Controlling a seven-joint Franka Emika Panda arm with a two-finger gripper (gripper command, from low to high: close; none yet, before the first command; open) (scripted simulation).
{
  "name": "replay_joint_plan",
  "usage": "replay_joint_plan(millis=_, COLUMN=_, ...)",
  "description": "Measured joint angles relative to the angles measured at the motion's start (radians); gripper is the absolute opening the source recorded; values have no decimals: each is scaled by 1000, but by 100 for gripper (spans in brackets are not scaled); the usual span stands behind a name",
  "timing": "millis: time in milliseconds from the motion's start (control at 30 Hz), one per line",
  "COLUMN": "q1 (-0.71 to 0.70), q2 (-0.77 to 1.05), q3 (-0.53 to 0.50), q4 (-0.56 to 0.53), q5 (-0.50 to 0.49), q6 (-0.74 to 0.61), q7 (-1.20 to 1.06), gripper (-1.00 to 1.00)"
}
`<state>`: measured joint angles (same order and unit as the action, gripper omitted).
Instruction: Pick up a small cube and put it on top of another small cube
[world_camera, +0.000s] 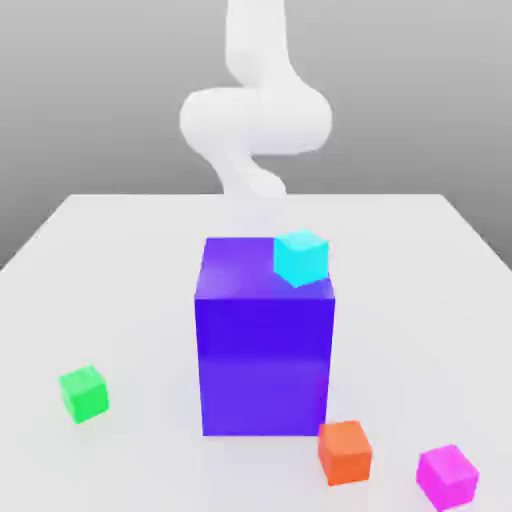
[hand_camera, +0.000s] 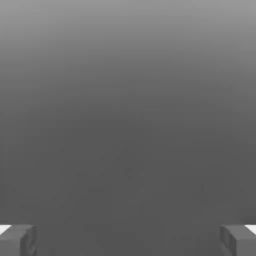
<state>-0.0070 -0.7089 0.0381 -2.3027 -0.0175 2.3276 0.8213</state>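
Note:
The small magenta-pink cube (world_camera: 447, 476) rests on the white table near the front, at the exterior view's right. The small bright green cube (world_camera: 83, 392) sits on the table at the exterior view's left, well apart from it. In the hand view my gripper (hand_camera: 128, 241) is open, its two grey fingertips (hand_camera: 18, 240) far apart with nothing between them, facing a plain grey background. The white arm (world_camera: 255, 120) rises behind the big block at the far side of the table.
A big blue-purple block (world_camera: 265, 335) stands mid-table with a cyan small cube (world_camera: 301, 256) on its top at the right edge. An orange small cube (world_camera: 345, 451) lies just in front of the block, next to the magenta one. The white table (world_camera: 130, 260) spreads around them.

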Motion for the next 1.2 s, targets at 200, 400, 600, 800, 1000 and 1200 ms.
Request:
replay_joint_plan(millis=200, q1=-10, q2=223, q3=90, q4=-7, q5=-54, q6=68, q7=61, gripper=0)
replay_joint_plan(millis=400, q1=-4, q2=441, q3=165, q4=-13, q5=-118, q6=133, q7=128, gripper=0)
replay_joint_plan(millis=600, q1=30, q2=659, q3=217, q4=-19, q5=-183, q6=198, q7=196, gripper=0)
replay_joint_plan(millis=800, q1=86, q2=872, q3=236, q4=-26, q5=-217, q6=267, q7=241, gripper=0)
replay_joint_plan(millis=1000, q1=139, q2=1079, q3=251, q4=-26, q5=-228, q6=354, q7=269, gripper=0)
replay_joint_plan(millis=1200, q1=194, q2=1214, q3=187, q4=3, q5=-290, q6=452, q7=316, gripper=-100)
